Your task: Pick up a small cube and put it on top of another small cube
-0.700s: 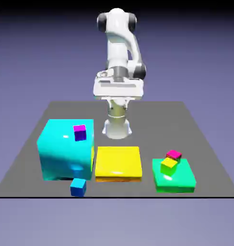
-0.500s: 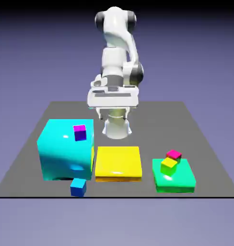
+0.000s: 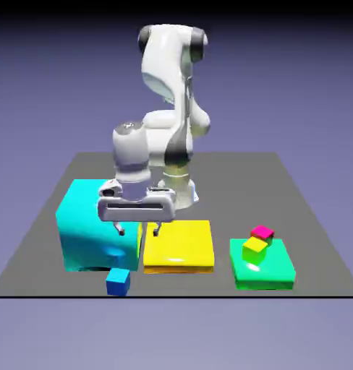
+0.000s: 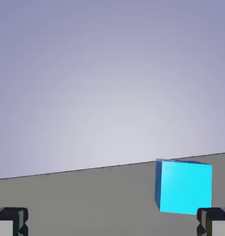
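Big cyan block (image 3: pixel 89 231) sitting right behind gripper (image 3: pixel 139 230), so best to keep clear of it. Jaws wide open, holding nothing. Blue cube (image 3: pixel 118 281) below, a bit toward exterior view's left; worth centring over it before dropping.

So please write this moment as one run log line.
end effector: open, empty | above blue cube, not touching | pink cube: on green block
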You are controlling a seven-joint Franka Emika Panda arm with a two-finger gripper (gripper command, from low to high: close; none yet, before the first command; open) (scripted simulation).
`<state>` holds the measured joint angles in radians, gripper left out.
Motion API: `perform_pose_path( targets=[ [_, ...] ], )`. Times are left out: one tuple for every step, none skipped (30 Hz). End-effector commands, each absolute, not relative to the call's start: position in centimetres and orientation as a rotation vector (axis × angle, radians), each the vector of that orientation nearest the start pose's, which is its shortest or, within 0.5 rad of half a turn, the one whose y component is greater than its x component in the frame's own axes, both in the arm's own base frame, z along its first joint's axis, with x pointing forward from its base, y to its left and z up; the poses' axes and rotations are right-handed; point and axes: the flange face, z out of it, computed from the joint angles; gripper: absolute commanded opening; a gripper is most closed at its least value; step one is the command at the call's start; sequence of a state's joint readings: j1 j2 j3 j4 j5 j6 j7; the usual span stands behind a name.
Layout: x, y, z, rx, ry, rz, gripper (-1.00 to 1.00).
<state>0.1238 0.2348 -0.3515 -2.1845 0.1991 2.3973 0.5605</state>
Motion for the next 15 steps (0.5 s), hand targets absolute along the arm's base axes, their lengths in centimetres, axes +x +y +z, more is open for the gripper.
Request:
perform_pose_path(
  targets=[
    [54.6,-12.9,27.7,-2.77,1.394,0.064,0.0],
    [54.9,-13.4,26.8,-2.777,1.407,0.109,0.0],
    [55.2,-14.0,25.9,-2.784,1.419,0.155,0.0],
    [55.5,-14.6,24.9,-2.79,1.431,0.2,0.0],
    [55.8,-15.1,24.0,-2.796,1.442,0.245,0.0],
    [56.0,-15.6,23.1,-2.802,1.453,0.289,0.0],
    [56.2,-16.2,22.2,-2.808,1.463,0.334,0.0],
    [56.4,-16.7,21.4,-2.814,1.473,0.378,0.0],
    [56.6,-17.2,20.5,-2.819,1.481,0.421,0.0],
    [56.7,-17.6,19.6,-2.825,1.489,0.465,0.0],
    [56.8,-17.9,19.2,-2.827,1.493,0.488,0.0],
    [56.8,-17.9,19.2,-2.827,1.493,0.488,0.0],
    [56.4,-17.8,17.0,-2.828,1.492,0.487,0.0],
    [55.9,-17.7,14.8,-2.828,1.492,0.487,0.0],
    [55.3,-17.6,12.6,-2.827,1.493,0.488,0.0]
  ],
)
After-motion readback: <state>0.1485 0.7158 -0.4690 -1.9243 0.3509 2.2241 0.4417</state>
